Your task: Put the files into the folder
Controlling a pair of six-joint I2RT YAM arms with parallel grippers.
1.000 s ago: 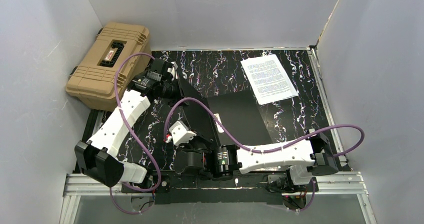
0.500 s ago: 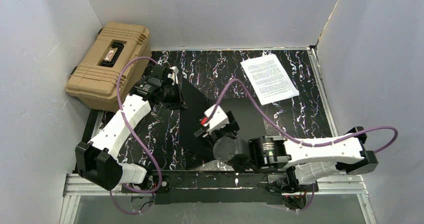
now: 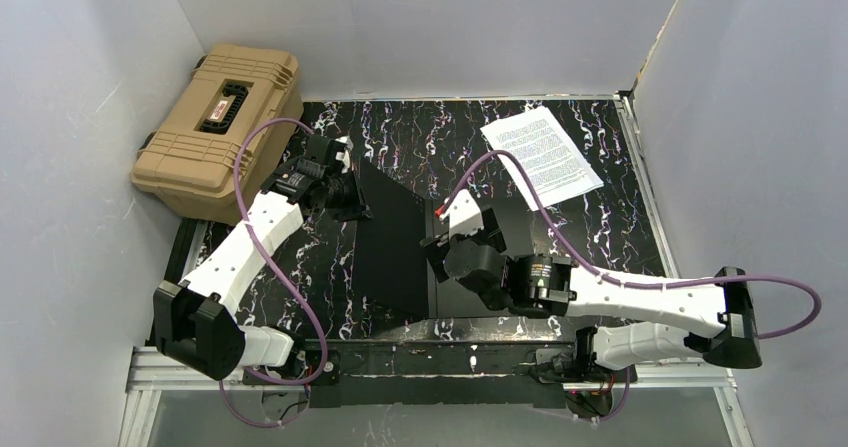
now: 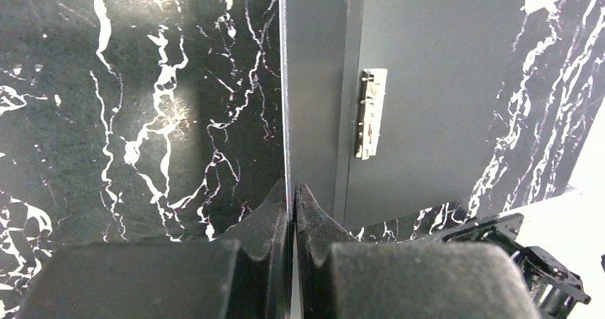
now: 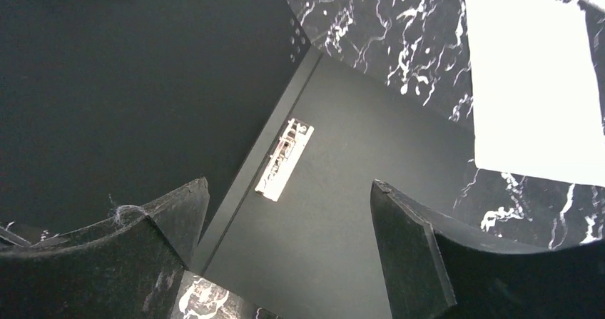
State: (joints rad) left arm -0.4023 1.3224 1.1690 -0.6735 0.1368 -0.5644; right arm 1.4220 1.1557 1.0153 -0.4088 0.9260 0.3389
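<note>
Right now, the flat rectangular folder [image 3: 395,252] lies open, black inside up, on the black white-veined marble-pattern tabletop [image 3: 420,132]. It sits towards the middle of the near edge. Its right half lies flat on the surface. Its left half is tilted up from the spine, and the left wrist view sees it almost edge-on as a thin line. A small silver metal clip [image 4: 371,112] sits on the right half just beside the spine.

The left gripper [image 4: 291,190] is clamped on the left outer edge of that raised left cover, its two dark fingers pressed together with the thin board between them. In the top view this gripper [image 3: 350,202] is at the folder's far left corner.

The right gripper [image 5: 289,187] hangs over the folder with its fingers spread wide and nothing between them. Below it are the spine and the clip [image 5: 285,158]. From above, it [image 3: 440,247] sits over the middle of the folder.

The thin white sheets of densely printed paper [image 3: 543,154] lie flat near the far right corner of the tabletop, apart from the folder, and neither gripper touches them. The right wrist view shows them as a bright white rectangle [image 5: 531,83].

A tan ribbed plastic hard case [image 3: 220,127] rests at the far left corner, partly off the marble surface.
</note>
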